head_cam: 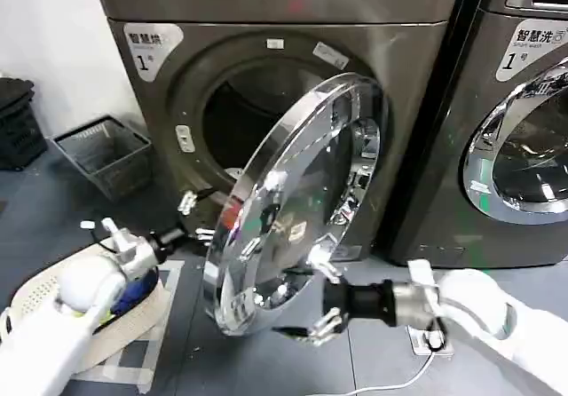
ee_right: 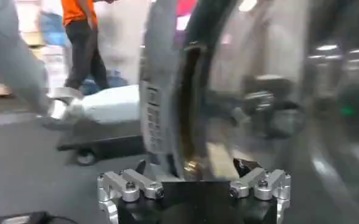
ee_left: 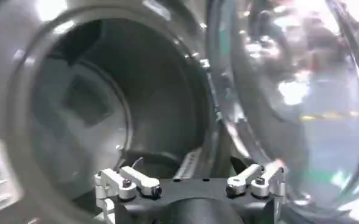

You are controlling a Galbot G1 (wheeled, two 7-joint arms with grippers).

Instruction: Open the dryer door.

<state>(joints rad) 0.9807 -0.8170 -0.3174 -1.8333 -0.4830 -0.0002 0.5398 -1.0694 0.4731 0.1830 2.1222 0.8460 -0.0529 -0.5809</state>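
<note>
Dryer door (head_cam: 293, 209): already swung well off the dark grey machine (head_cam: 266, 50), hinged on the side toward the second machine (head_cam: 524, 130), chrome rim leaning out toward the robot. The drum opening (head_cam: 244, 116) is plainly exposed, so I'd call the task mostly done.

Key relation: the door's free edge sits low, between the two grippers, and its face runs edge-on to the right arm. More opening means pushing that edge further round toward the second machine.

Right gripper (head_cam: 321, 298): closer of the two, right at the lower rim. In the right wrist view (ee_right: 191, 182) the fingers are spread with the rim edge (ee_right: 167, 109) running between them, not clamped on it as far as I can see.

Left gripper (head_cam: 197, 220): on the drum side of the door, just beside the rim's free edge. The left wrist view (ee_left: 188, 182) has its fingers parted, holding nothing, aimed into the drum.

Likely next: guessing the left arm does the final sweep, since it's already on the drum side of the door.

Laundry basket (head_cam: 105, 154): on the floor off to the left, well apart.
</note>
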